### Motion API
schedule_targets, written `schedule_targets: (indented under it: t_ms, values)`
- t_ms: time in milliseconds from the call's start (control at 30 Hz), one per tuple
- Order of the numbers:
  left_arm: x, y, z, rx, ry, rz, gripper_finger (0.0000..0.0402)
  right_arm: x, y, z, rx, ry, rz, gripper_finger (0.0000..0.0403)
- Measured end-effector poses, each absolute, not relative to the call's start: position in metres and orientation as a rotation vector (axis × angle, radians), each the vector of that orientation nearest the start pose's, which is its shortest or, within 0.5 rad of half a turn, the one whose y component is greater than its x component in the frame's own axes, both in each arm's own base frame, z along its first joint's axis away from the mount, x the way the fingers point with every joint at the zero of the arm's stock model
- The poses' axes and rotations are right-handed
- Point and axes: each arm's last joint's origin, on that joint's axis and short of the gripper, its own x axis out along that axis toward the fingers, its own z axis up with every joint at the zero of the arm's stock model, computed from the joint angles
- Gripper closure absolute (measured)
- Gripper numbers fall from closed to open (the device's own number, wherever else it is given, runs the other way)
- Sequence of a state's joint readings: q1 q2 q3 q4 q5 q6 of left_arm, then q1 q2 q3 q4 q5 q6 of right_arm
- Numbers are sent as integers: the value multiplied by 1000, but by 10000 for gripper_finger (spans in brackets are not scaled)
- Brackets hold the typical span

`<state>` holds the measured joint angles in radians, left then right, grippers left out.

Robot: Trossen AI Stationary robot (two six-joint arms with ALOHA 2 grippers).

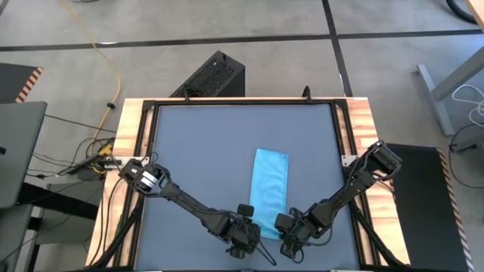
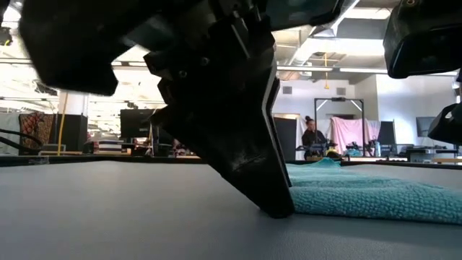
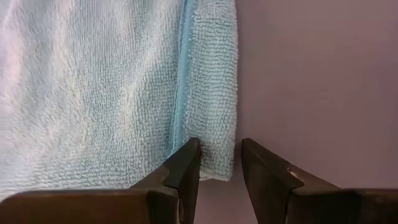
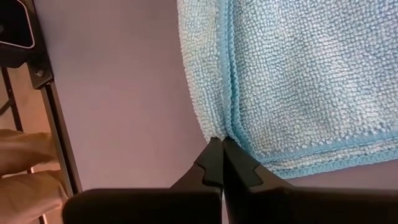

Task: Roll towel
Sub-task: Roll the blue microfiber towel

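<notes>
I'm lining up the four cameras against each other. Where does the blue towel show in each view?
High view: towel, a long strip right of the table's centre.
Low view: flat at lower right.
Left wrist view: upper left.
Right wrist view: upper right.
Shared landmark: the towel's near end, where the left gripper and right gripper meet it.

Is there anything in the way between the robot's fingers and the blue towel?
No, nothing visible. The left gripper has its fingers parted around a corner of the towel. The right gripper has its fingers shut, with the tips at the towel's edge. Only bare table lies around them.
</notes>
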<state>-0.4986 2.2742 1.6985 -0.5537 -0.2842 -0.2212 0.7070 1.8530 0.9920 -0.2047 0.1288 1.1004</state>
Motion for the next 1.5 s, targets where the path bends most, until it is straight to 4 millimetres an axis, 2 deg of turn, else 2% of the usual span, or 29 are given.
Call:
schedule_targets:
  t_ms: [133, 400, 533, 700, 1267, 1500]
  values:
    - [415, -217, 134, 195, 1086, -88, 311, 263, 223, 126, 542, 1123, -69, 385]
    - [415, -217, 134, 122, 1117, -131, 395, 257, 221, 135, 508, 1070, -145, 385]
    - [415, -218, 134, 113, 1120, -138, 396, 251, 213, 146, 463, 1034, -200, 385]
    - [415, -219, 135, 62, 1123, -157, 400, 248, 212, 160, 477, 1009, -190, 385]
    - [421, -228, 145, -92, 1091, -245, 401, 237, 230, 164, 648, 1088, -120, 385]
    - [423, -225, 146, -159, 1122, -290, 401, 238, 233, 166, 708, 1113, -77, 385]
